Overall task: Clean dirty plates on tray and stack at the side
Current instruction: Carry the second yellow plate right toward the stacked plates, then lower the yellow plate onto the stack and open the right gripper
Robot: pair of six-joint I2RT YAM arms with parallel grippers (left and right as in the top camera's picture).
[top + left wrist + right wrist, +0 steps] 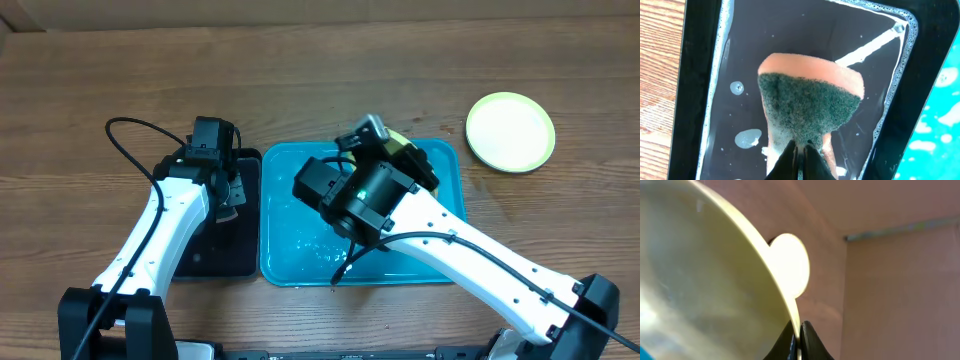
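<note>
Yellow-green plate [705, 280] is held tilted over the tray [290, 262] at centre frame, rim pinched tight by the right gripper [799, 339]. Only water and foam can be seen in the tray, part hidden by the arm [470, 262]. A second plate [510, 132] is sat on the table [300, 70], upper right. At left, a sponge [810, 105] is clamped by the left gripper [800, 157] over the black tray [695, 75], where soapy water is pooled.

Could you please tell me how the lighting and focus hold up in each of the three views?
Overhead: even light and sharp detail, though the plate on the table has a washed-out centre. Left wrist: the sponge is crisp, and the wet black tray throws a bright glare streak. Right wrist: the held plate is very close and blurred, with a pinkish cast over the background.
</note>
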